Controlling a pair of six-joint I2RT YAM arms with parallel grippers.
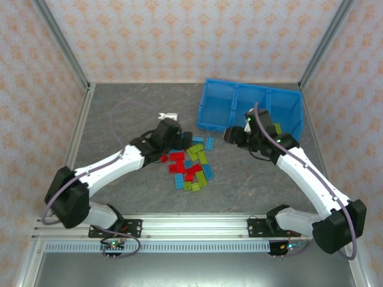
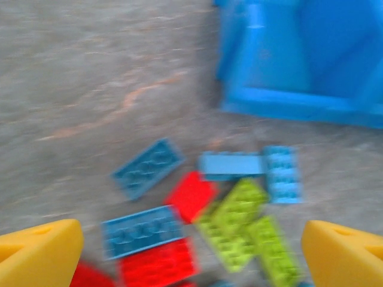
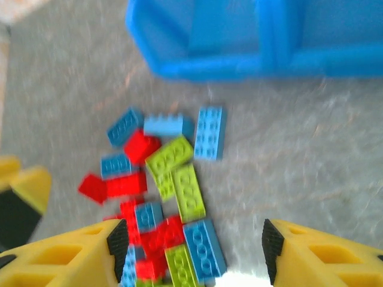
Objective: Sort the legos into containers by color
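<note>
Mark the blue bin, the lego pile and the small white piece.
blue bin (image 1: 210,125): top external, front wall.
lego pile (image 1: 191,167): top external, its middle.
small white piece (image 1: 167,115): top external, its middle.

no legible text, labels or numbers

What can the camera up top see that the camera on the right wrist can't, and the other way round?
The top camera adds: the whole left arm and right arm, the metal rail they are bolted to, and all three compartments of the blue bin.

The right wrist camera adds: its own tool up close, open, with yellow fingers and black pads, plus the studs on a lime brick.

Both share: the pile of red, blue and lime legos, the bin's front wall and the grey table.
</note>
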